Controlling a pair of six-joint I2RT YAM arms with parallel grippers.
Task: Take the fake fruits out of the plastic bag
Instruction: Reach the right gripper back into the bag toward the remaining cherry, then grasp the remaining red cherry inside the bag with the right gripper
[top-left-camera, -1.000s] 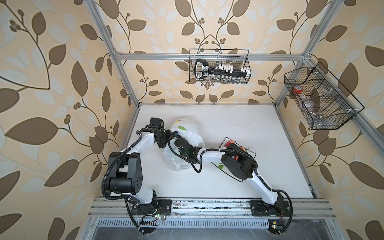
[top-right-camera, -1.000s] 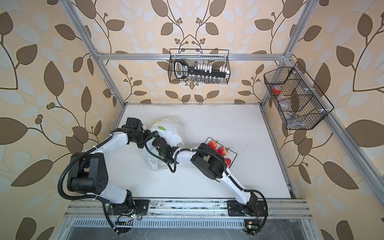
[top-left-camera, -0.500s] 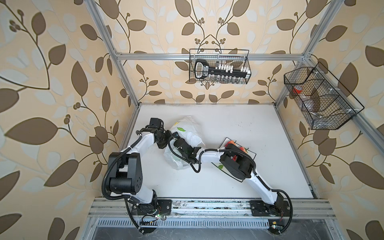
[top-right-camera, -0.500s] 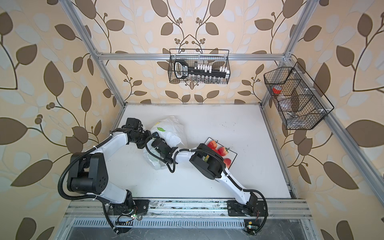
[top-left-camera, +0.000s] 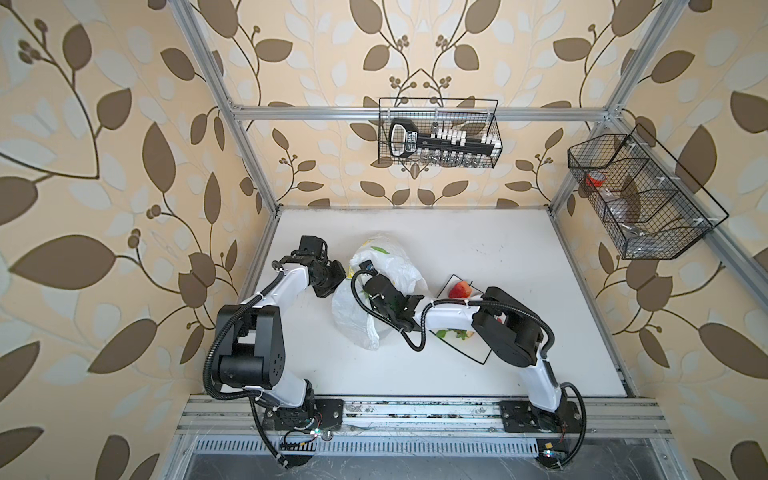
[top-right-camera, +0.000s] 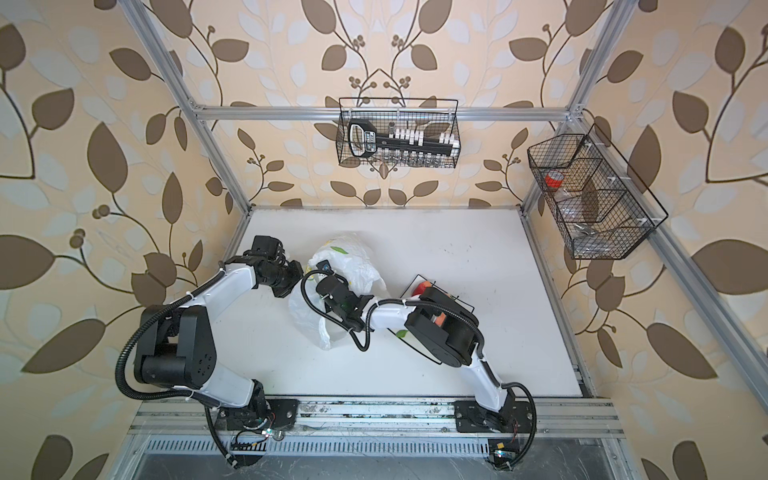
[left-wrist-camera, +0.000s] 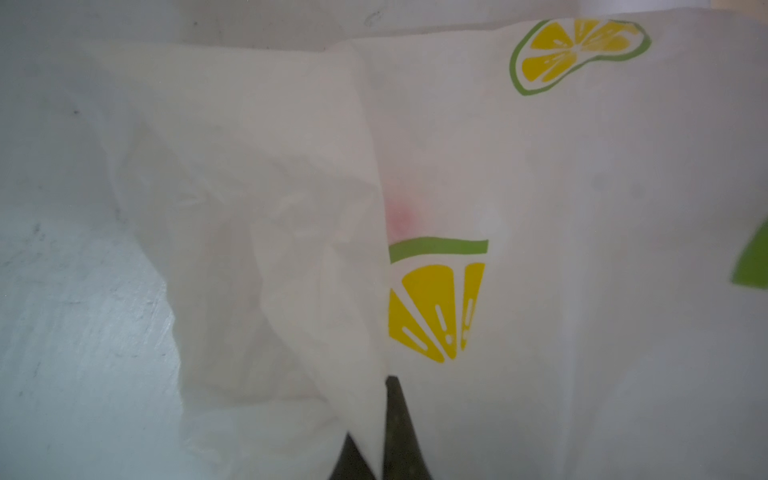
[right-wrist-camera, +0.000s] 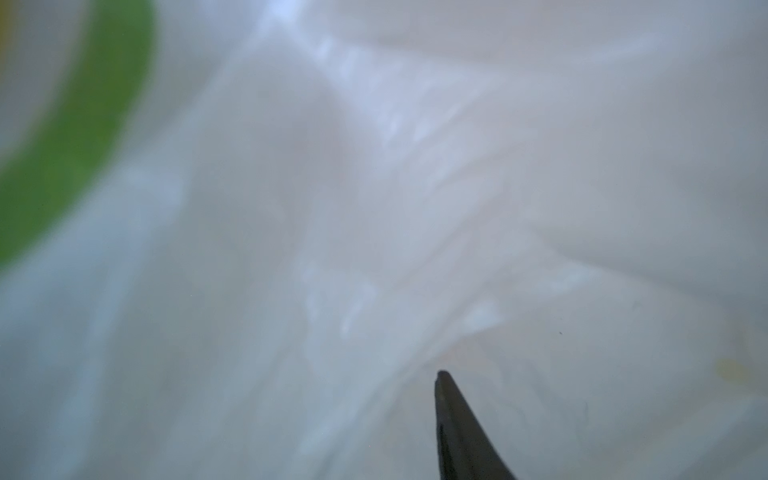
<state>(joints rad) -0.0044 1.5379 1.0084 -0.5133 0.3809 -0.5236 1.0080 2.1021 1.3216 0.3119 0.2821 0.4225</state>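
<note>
The plastic bag (top-left-camera: 390, 266) (top-right-camera: 353, 266), white with lemon-slice prints, lies crumpled at the table's middle left. My left gripper (left-wrist-camera: 372, 415) (top-left-camera: 343, 278) is shut on a fold of its film at the bag's left edge. My right gripper (right-wrist-camera: 399, 382) is inside the bag. Only one of its fingers (right-wrist-camera: 453, 415) shows, with blurred film all round, so nothing held can be made out. A faint pink blotch (left-wrist-camera: 401, 216) shows through the film. A red strawberry (top-left-camera: 458, 289) (top-right-camera: 422, 288) and green leafy bits (top-left-camera: 455, 333) lie on the square black-rimmed plate (top-left-camera: 469, 353), partly under my right arm.
A wire basket (top-left-camera: 438, 133) with a tool set hangs on the back wall. Another wire basket (top-left-camera: 640, 199) hangs on the right wall. Metal frame posts stand at the table's corners, and a rail (top-left-camera: 415, 415) runs along the front edge.
My right arm has drawn back slightly to the right while its gripper stays in the bag. The left arm has barely moved, but the bag has shifted to the right.
</note>
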